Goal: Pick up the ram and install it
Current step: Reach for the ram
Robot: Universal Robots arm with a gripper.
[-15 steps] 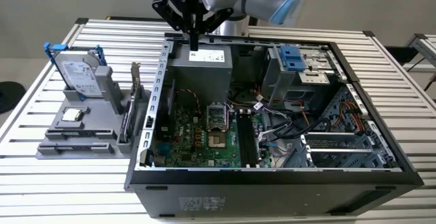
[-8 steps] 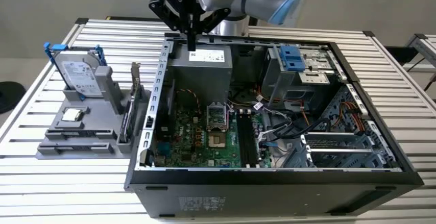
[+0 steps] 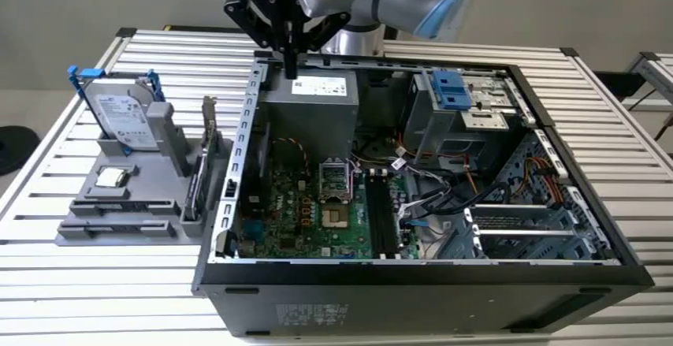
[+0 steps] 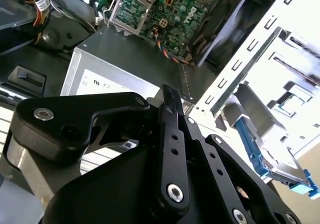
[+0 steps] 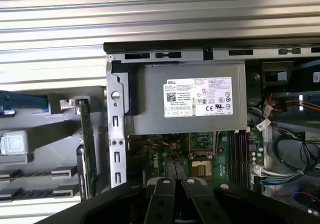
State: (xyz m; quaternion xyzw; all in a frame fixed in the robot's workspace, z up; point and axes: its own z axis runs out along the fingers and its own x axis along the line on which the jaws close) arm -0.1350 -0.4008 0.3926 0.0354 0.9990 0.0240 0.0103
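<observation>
My gripper (image 3: 289,61) hangs over the back corner of the open computer case (image 3: 226,228), at the exterior view's left, just above the grey power supply (image 5: 190,101). Its black fingers (image 4: 169,101) stand together, shut, with nothing between them. Long dark memory slots (image 3: 381,221) run beside the processor socket (image 3: 332,180) on the green motherboard. I cannot pick out the ram for certain. Dark narrow strips (image 3: 110,206) lie in the front slots of the grey fixture (image 3: 74,232), and whether one of them is the ram I cannot tell.
The fixture, left of the case in the exterior view, also holds a silver hard drive with a blue bracket (image 3: 116,117), a small square processor chip (image 3: 113,176) and a green card on edge (image 5: 88,139). Cables (image 3: 442,196) and drive cages (image 3: 468,102) crowd the case.
</observation>
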